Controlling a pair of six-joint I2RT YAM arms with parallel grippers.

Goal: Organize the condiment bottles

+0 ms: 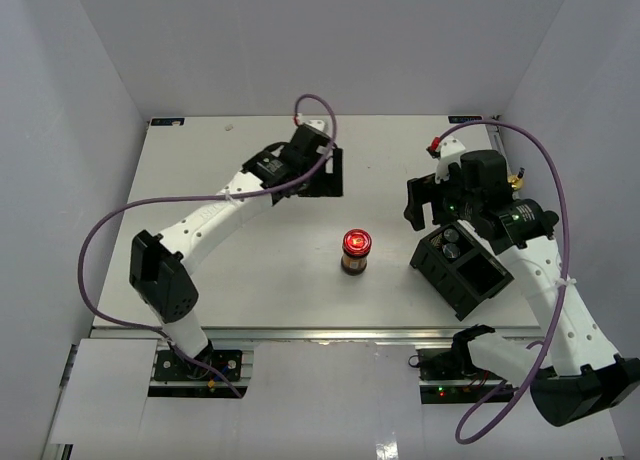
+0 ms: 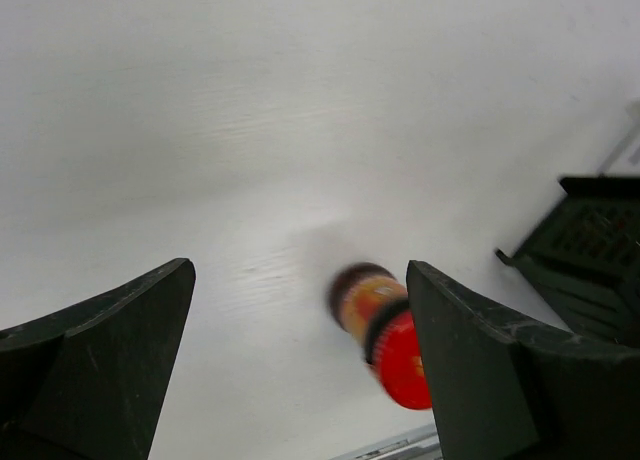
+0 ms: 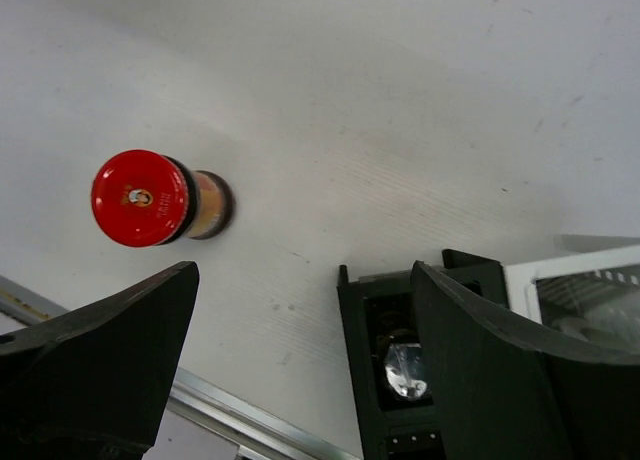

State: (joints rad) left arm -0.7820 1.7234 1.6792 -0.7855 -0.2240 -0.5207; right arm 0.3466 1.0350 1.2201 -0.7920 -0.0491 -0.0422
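A red-capped jar (image 1: 356, 252) stands upright alone in the middle of the table; it shows blurred in the left wrist view (image 2: 385, 335) and sharp in the right wrist view (image 3: 150, 198). My left gripper (image 1: 328, 172) hangs open at the back of the table, well behind the jar, with nothing between its fingers (image 2: 300, 365). My right gripper (image 1: 428, 195) is open too and empty (image 3: 305, 365), hovering over the far-left corner of the black box (image 1: 470, 275). Dark jars (image 1: 452, 242) sit in the box's far compartment; two shiny tops show there.
The black open-topped box (image 3: 370, 380) lies at the right, angled, with its near compartment showing dark. It also appears at the right edge of the left wrist view (image 2: 590, 250). A small gold tip (image 1: 517, 180) peeks out behind the right arm. White walls enclose the table.
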